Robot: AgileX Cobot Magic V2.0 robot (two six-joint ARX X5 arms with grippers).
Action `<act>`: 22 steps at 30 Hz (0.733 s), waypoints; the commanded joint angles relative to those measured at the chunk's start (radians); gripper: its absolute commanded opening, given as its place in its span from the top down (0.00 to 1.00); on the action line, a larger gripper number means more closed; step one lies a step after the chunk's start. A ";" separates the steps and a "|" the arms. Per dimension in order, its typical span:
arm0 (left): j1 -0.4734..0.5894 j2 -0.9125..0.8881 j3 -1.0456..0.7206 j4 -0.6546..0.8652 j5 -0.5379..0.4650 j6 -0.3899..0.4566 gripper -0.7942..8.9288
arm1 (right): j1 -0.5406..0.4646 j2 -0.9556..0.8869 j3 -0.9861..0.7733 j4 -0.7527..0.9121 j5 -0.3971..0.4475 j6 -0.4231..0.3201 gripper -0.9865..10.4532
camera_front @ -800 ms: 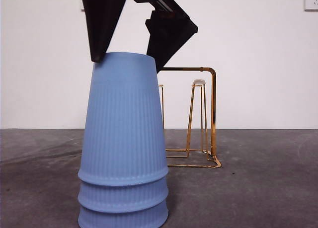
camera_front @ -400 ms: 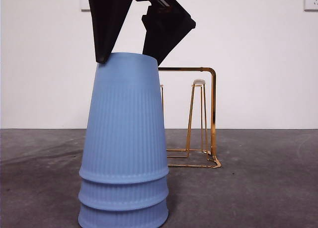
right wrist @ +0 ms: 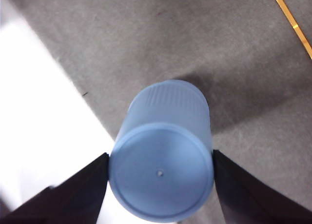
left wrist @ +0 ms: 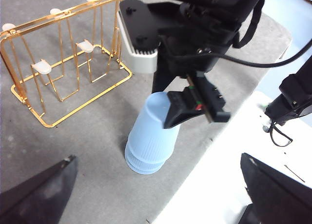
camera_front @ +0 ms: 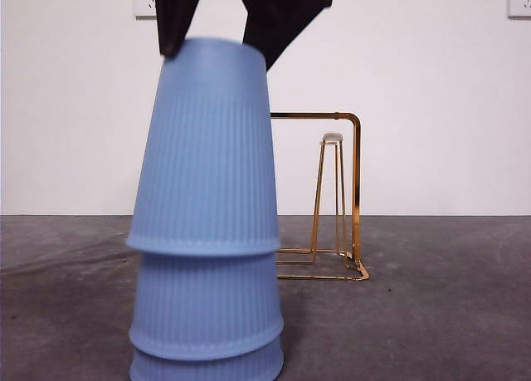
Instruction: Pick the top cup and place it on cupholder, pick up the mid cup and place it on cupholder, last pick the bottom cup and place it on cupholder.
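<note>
White wall behind, w/ a grey tabletop (camera_front: 448, 315) running across the front view. On it stands a stack of three upside-down blue ribbed cups. Top cup (camera_front: 207, 148) is raised partway off the mid cup (camera_front: 206, 306), its rim sitting high on the mid cup's wall but not clear of it. Bottom cup (camera_front: 206, 368) shows only as a thin band at the base of the stack, resting on the tabletop.

Right hand (right wrist: 161, 173) comes in from above and pinches the top cup at its closed end; right wrist view shows one black jaw pressed on each side of the cup's round base, jaws closed onto it, w/ the cup filling the gap. In the left wrist view the same hand (left wrist: 183, 109) is seen gripping the stack's top cup (left wrist: 153, 126).

Cupholder (camera_front: 336, 198), gold wire rack w/ arched bar & upright pegs, stands behind and to one side of the stack, near but apart from it. All pegs seen in the left wrist view are bare of cups (left wrist: 63, 53).

Left hand (left wrist: 161, 185) hangs well above the tabletop, away from the stack; jaws spread wide, holding nothing.
</note>
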 commanded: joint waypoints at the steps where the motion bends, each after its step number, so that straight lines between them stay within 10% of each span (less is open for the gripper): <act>1: -0.011 0.000 0.021 0.007 -0.001 -0.004 0.37 | 0.021 0.020 0.042 -0.027 0.000 0.022 0.70; 22: -0.036 -0.040 0.021 0.005 -0.008 0.000 0.37 | 0.045 0.019 0.173 -0.122 0.025 0.084 0.70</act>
